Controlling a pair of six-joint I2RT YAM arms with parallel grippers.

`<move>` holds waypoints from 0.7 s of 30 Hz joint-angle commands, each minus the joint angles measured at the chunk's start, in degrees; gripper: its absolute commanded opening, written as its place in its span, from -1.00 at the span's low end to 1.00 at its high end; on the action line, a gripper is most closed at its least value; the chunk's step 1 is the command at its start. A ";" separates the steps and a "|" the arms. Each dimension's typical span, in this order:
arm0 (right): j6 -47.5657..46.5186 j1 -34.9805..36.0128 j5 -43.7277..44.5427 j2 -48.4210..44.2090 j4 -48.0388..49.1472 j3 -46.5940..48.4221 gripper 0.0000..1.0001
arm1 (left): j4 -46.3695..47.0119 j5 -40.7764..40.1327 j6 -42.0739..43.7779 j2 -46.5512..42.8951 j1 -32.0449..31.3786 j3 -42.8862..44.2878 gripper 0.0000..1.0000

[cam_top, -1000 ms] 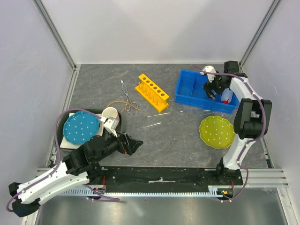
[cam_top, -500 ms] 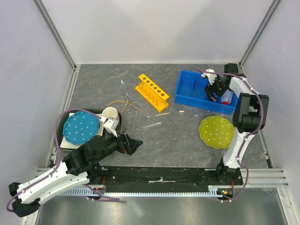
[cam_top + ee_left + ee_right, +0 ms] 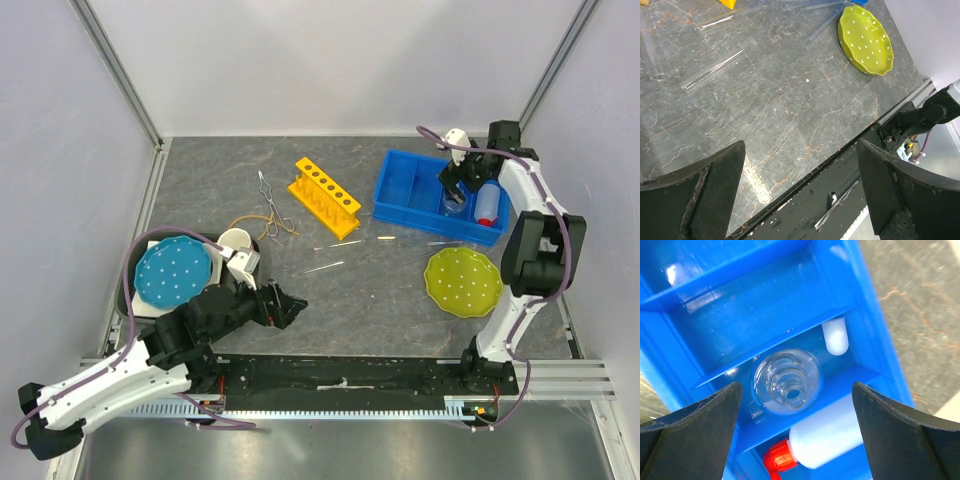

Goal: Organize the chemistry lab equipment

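The white squeeze bottle with red nozzle [image 3: 488, 203] lies in the right end compartment of the blue bin [image 3: 405, 190]. The clear glass flask [image 3: 786, 381] stands upright in the compartment beside the bottle [image 3: 830, 432]. My right gripper [image 3: 462, 178] hovers open and empty above the flask [image 3: 455, 205], jaws wide either side of it [image 3: 796, 386]. The yellow holed rack [image 3: 323, 197], metal tongs [image 3: 268, 205], tan rubber loop [image 3: 248, 222] and thin clear rods [image 3: 330, 255] lie mid-table. My left gripper [image 3: 290, 308] is open and empty, well above the table near the front edge [image 3: 801, 145]. The rods [image 3: 715, 70] lie well ahead of it.
A green dotted plate [image 3: 461, 281] sits at the right front and also shows in the left wrist view [image 3: 865, 40]. A blue dotted plate [image 3: 172, 275] and a cream mug [image 3: 236, 243] sit at the left. A small white cap-like piece [image 3: 835, 337] lies in the flask's compartment.
My right gripper has risen a little, with the bottle still lying in the end compartment. My left arm has barely moved.
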 commanded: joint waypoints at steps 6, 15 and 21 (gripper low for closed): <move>8.01 -0.31 -9.42 -16.37 1.36 -3.94 0.96 | -4.56 -0.84 2.99 7.45 -0.21 8.10 0.96; 22.24 -0.23 -21.72 -35.53 13.49 -24.76 0.96 | -8.16 -0.66 5.72 18.77 -0.21 14.34 0.97; 32.72 -0.14 -37.98 -40.82 19.29 -37.25 0.96 | -12.29 -1.10 9.41 28.36 -0.12 20.31 1.00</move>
